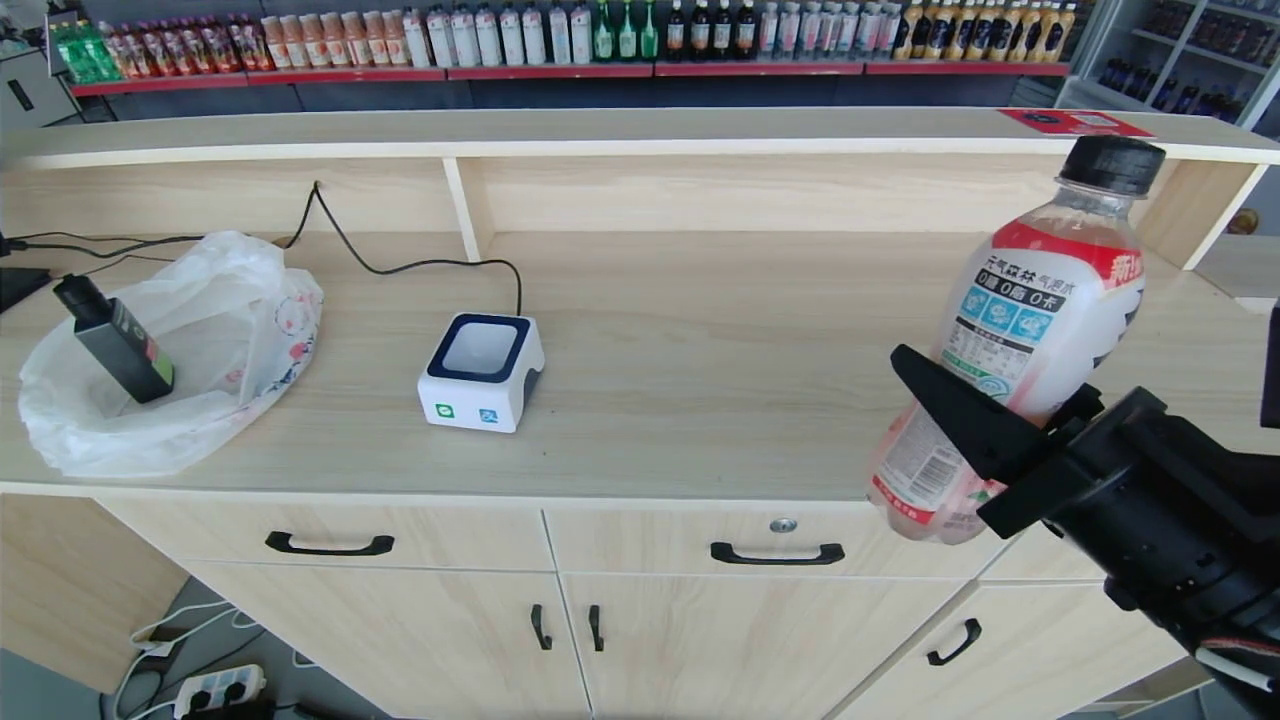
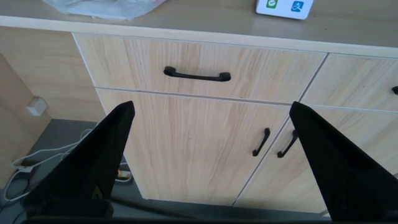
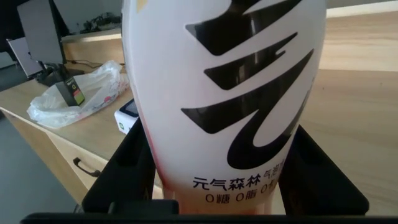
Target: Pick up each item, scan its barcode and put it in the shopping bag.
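Observation:
My right gripper [image 1: 1000,440] is shut on a pink drink bottle [image 1: 1010,340] with a black cap, held tilted above the counter's right front edge, barcode facing forward-left. In the right wrist view the bottle [image 3: 224,93] stands close between the fingers [image 3: 124,171]. The white barcode scanner [image 1: 482,372] sits mid-counter, well left of the bottle. A white plastic shopping bag [image 1: 250,320] lies open at the left with a dark box-shaped item [image 1: 115,340] inside. My left gripper [image 2: 208,155] hangs open below counter level, facing the cabinet doors, holding nothing.
The scanner's black cable [image 1: 400,262] runs back along the counter. A raised wooden ledge [image 1: 640,135] borders the counter at the back, with a divider [image 1: 465,205]. Drawers and cabinet handles [image 2: 196,75] lie below. Shelves of bottles [image 1: 600,35] stand far behind.

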Motion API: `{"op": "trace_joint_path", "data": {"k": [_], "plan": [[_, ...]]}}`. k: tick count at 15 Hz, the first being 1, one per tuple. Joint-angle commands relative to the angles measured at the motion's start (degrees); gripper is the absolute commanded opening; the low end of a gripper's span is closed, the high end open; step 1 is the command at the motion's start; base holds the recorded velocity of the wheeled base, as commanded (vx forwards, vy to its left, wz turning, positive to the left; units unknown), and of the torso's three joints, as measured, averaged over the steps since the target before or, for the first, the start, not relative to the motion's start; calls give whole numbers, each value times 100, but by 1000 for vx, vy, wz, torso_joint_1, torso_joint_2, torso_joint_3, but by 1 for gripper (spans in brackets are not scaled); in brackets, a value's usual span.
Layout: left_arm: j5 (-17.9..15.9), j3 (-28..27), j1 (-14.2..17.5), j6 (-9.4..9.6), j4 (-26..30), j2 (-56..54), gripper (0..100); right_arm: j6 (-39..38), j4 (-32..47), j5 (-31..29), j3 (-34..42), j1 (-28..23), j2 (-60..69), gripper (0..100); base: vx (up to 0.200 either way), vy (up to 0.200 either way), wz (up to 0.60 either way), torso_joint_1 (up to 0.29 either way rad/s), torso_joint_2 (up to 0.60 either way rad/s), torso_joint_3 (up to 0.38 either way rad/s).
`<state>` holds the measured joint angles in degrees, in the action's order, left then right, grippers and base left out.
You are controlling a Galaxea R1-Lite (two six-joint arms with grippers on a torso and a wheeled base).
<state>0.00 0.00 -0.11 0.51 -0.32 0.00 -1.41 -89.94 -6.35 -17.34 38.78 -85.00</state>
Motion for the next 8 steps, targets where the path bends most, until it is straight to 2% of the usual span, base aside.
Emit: {"op": "trace_joint_path", "data": {"k": [1, 2, 8], "plan": [[0, 0, 2, 2, -3, 9, 100, -26, -6, 2, 169, -46, 221, 0, 0, 0, 0, 0, 0, 0], [0, 0, 2, 2, -3, 9, 100, -34, -6, 2, 213, -46, 256, 0, 0, 0, 0, 0, 0, 0], [0, 0, 2, -51, -12, 9, 100, -34, -6, 2, 151, -46, 230, 0, 0, 200, 0, -2, 2, 3]]}}
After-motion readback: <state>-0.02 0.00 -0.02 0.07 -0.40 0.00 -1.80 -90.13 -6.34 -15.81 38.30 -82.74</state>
